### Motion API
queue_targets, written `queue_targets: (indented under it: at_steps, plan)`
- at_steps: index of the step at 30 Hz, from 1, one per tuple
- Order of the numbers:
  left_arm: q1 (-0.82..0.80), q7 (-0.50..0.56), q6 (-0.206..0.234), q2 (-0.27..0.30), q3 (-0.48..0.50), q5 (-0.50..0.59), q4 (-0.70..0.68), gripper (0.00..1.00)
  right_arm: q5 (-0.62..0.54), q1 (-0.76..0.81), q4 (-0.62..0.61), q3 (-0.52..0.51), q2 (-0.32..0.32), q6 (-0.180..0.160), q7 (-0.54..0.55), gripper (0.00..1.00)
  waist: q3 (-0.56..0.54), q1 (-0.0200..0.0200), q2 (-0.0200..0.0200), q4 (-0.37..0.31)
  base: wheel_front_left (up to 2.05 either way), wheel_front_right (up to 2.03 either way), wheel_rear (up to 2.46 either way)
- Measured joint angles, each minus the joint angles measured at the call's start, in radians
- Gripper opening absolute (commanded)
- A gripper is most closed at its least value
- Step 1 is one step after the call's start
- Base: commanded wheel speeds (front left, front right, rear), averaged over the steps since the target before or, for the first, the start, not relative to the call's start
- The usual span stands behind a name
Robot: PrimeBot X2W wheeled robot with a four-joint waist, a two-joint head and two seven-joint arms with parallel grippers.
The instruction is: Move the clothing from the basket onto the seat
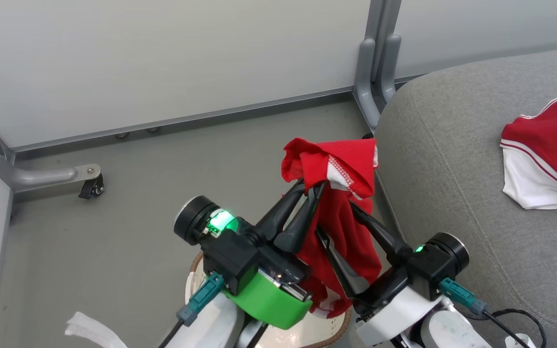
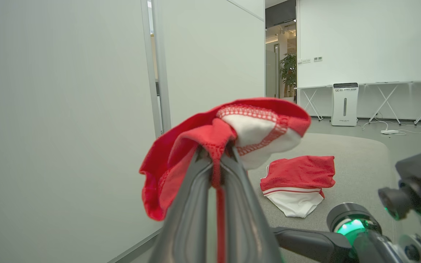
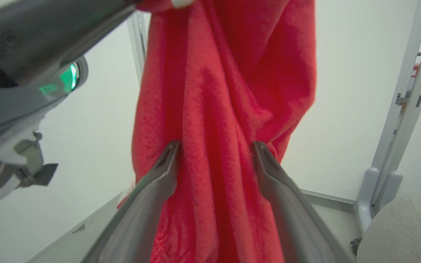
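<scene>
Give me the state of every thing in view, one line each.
left gripper: shut on held garment.
right gripper: open, fingers astride held garment.
held garment: lifted, hanging above basket.
second garment: lying flat on seat.
basket: on the floor, mostly hidden.
seat: bearing one garment.

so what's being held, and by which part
The left gripper pinches the red garment by its bunched, white-trimmed top; right gripper open around the hanging part.
</scene>
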Motion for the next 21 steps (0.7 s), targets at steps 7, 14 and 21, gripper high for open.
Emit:
queue_targets:
  at_steps: [7, 14, 21]
  plan:
    - [-0.039, 0.0, -0.001, 0.0, -0.05, -0.006, -0.019, 0.0, 0.012, -0.014, 0.094, 0.02, -0.011, 0.0, 0.0, 0.49, 0.015, 0.0, 0.0, 0.011, 0.0, 0.0, 0.0]
    - [-0.049, 0.0, 0.003, 0.0, -0.029, 0.003, 0.016, 0.0, 0.031, -0.021, 0.138, 0.032, -0.009, 0.0, 0.0, 0.0, 0.017, 0.0, 0.0, 0.019, 0.0, 0.0, 0.0]
    - [-0.047, 0.0, 0.005, 0.0, 0.005, 0.008, 0.072, 0.0, 0.037, -0.021, 0.143, 0.024, -0.011, 0.0, 0.0, 0.0, 0.022, 0.0, 0.0, 0.016, 0.0, 0.0, 0.0]
